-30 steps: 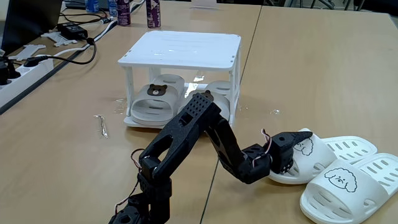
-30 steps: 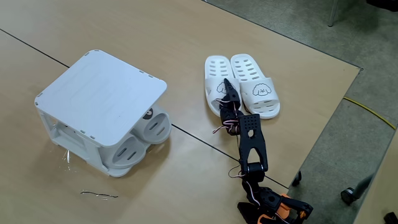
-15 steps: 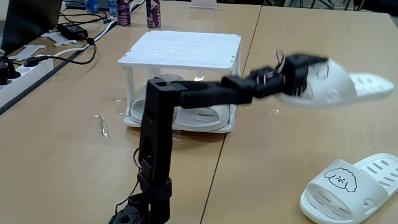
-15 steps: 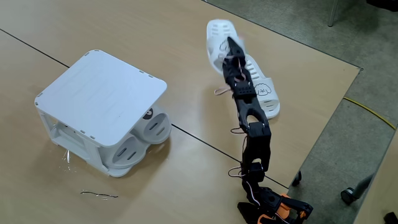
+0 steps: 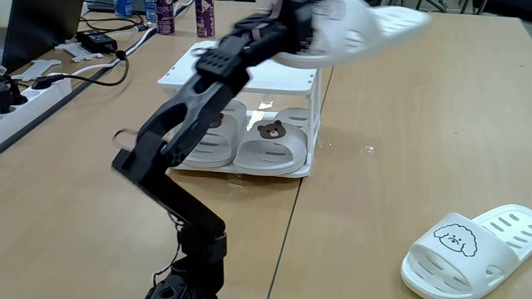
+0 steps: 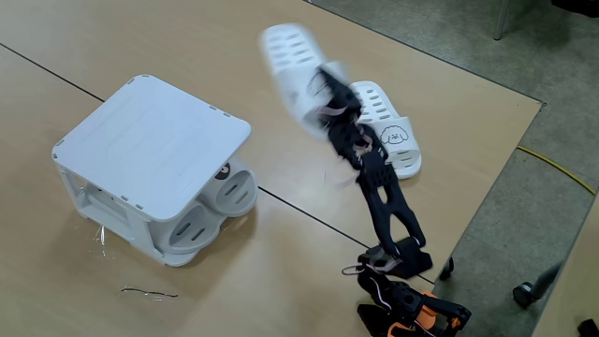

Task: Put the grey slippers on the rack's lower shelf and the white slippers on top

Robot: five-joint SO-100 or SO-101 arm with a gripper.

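The black two-finger gripper (image 5: 320, 29) was clamped on the strap end of a white rubber slide (image 5: 370, 26), carried blurred in mid-air above the far right corner of the small white plastic two-tier rack (image 5: 241, 66); in another fixed view the same slipper (image 6: 292, 64) hung over bare tabletop between the rack (image 6: 150, 140) and its mate. The slide looked light and fairly stiff, judging by how it held its shape sticking out sideways from the jaws, though smooth rubber may slip, so a hold across the printed strap seemed the safest place to take it. The second white rubber slide with a black-outline dog face (image 5: 465, 249) lay flat on the wooden table (image 5: 399, 149) near its front right edge, well apart from the rack. Under the solid top, the glossy lower shelf (image 5: 270, 169) already held both light grey rubber slides with brown bear-face badges (image 5: 266, 145), side by side and filling the tray. The top tier was bare, so the grey half of the job appeared done and the white pair remained to be set down.
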